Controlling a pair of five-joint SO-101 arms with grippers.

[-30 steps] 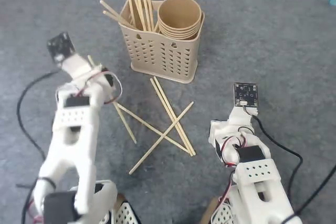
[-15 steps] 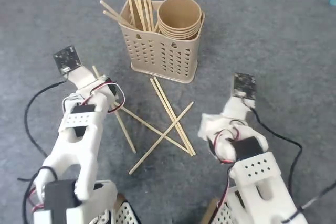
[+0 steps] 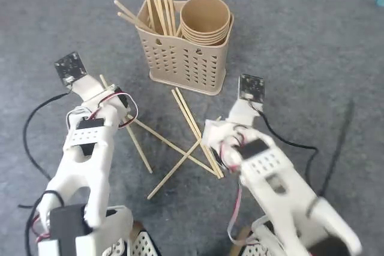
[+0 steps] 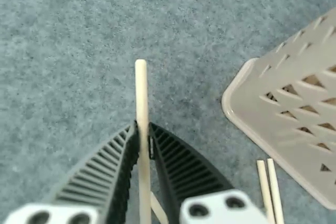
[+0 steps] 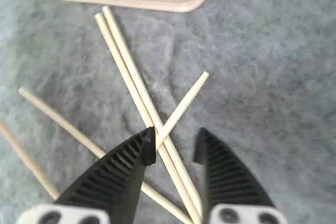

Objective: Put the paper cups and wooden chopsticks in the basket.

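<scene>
Chopsticks (image 3: pixel 189 118) lie crossed on the carpet (image 3: pixel 312 46) near the basket (image 3: pixel 186 64); my right gripper (image 5: pixel 175 148) hangs open over them, my left gripper (image 4: pixel 143 137) clamps one chopstick (image 4: pixel 140 93).

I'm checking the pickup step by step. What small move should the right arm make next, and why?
Probably lower the right gripper straight down and close it. Its jaws stand open over the paired chopsticks, which run through the gap between them, so a short descent should bracket them.
</scene>
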